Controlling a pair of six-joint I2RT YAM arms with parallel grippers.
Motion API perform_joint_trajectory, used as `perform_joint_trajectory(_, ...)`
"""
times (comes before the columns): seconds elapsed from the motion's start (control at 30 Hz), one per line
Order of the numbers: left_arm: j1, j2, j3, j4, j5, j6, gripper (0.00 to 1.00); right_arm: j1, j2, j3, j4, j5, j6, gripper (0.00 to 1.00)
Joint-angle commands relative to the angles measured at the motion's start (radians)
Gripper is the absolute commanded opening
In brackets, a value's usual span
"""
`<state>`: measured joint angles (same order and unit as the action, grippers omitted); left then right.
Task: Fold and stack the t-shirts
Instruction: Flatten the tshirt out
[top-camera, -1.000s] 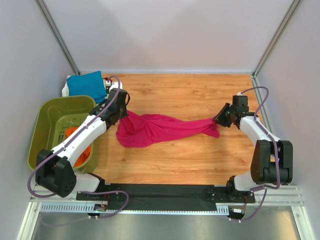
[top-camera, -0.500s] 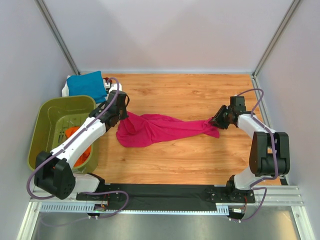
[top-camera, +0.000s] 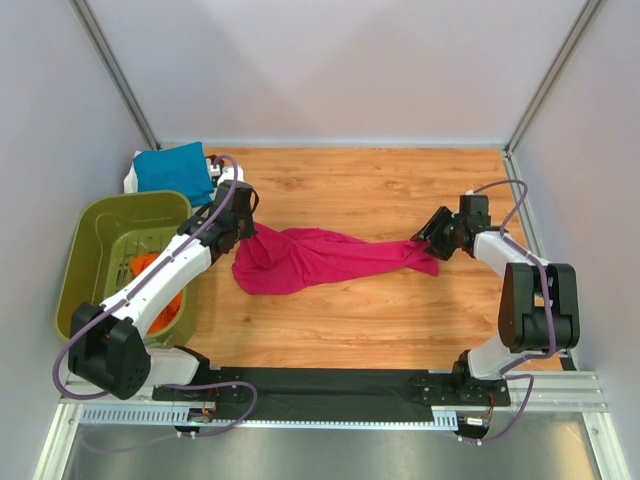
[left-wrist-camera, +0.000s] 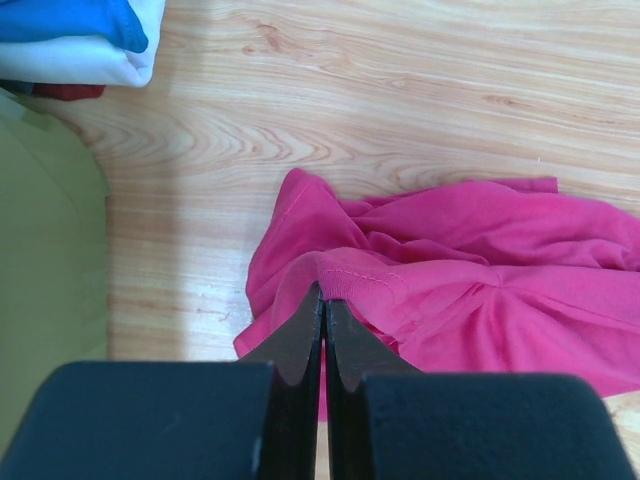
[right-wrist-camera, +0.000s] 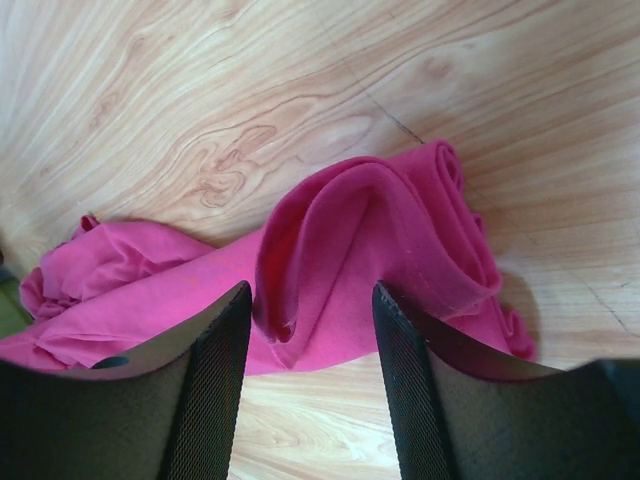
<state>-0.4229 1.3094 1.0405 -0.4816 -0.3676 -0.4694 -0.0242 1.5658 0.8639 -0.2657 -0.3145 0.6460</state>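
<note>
Across the middle of the wooden counter (top-camera: 380, 180) lies the pink shirt (top-camera: 320, 258), crumpled and drawn out in a long band from left to right. Its left end is the wider, bunched part, and its right end narrows to a rolled tip.

At the left end, the left pincer (left-wrist-camera: 323, 300) is pressed together, pinching a stitched hem of the pink shirt between its fingertips. The cloth rises in a small ridge at that spot. At the right end, the right pincer (right-wrist-camera: 312, 292) is spread, one finger on each side of the rolled tip. The tip rests on the counter between the fingers, which are not squeezing it.

On the left edge of the counter, beside the left arm, stands a green basket (top-camera: 100, 215) with an orange shirt (top-camera: 143, 265) heaped inside it against its right wall. Just beyond the basket, in the far left corner, a blue shirt (top-camera: 172, 170) lies folded on top of a folded white shirt (left-wrist-camera: 90, 62). This pile is well apart from the pink shirt, with bare wood between them. A dark red sliver shows under the white shirt, too little of it to tell what it is.
</note>
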Motion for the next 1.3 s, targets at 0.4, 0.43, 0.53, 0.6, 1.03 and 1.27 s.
perform_joint_trajectory(0.4, 0.003, -0.025, 0.004, 0.026, 0.002, -0.005, 0.0, 0.056, 0.028, 0.012, 0.098, 0.0, 0.076, 0.48)
perform_joint_trajectory(0.43, 0.004, -0.025, 0.003, 0.025, 0.001, -0.005, 0.0, 0.061, 0.033, 0.018, 0.098, 0.003, 0.08, 0.48)
perform_joint_trajectory(0.53, 0.004, -0.024, 0.003, 0.026, -0.002, 0.0, 0.0, 0.069, 0.054, 0.038, 0.097, 0.003, 0.075, 0.48)
perform_joint_trajectory(0.6, 0.003, -0.022, 0.003, 0.028, -0.002, -0.003, 0.0, 0.073, 0.075, 0.079, 0.07, 0.014, 0.061, 0.47)
perform_joint_trajectory(1.03, 0.003, -0.016, -0.01, 0.035, -0.007, 0.0, 0.0, 0.21, 0.152, 0.32, -0.179, 0.311, -0.088, 0.47)
perform_joint_trajectory(1.27, 0.003, -0.019, -0.02, 0.04, -0.013, 0.003, 0.0, 0.309, 0.247, 0.478, -0.323, 0.526, -0.195, 0.48)
